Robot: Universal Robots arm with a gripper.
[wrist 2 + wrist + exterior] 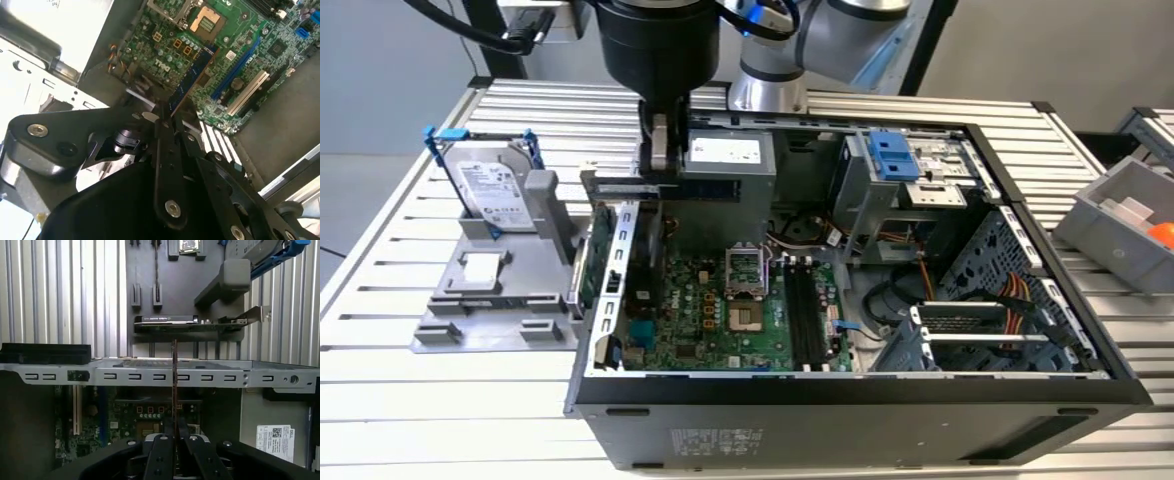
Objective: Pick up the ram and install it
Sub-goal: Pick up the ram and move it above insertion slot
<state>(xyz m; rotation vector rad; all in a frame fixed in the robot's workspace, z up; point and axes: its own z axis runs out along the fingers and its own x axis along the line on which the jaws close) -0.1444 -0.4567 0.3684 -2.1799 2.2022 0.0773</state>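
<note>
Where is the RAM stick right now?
The RAM stick is clamped in the gripper, held above the open computer case near its rim on the exterior view's left, with the motherboard nearby.

Ram (174, 385) (thin, edge-on) clamped in the claw (174, 438).

Slatted aluminium surface (400, 230) runs edge to edge in the exterior view. Grey bin (1121, 215) at right edge. Plain grey backdrop (374, 90) upper left. Light even, soft.
</note>
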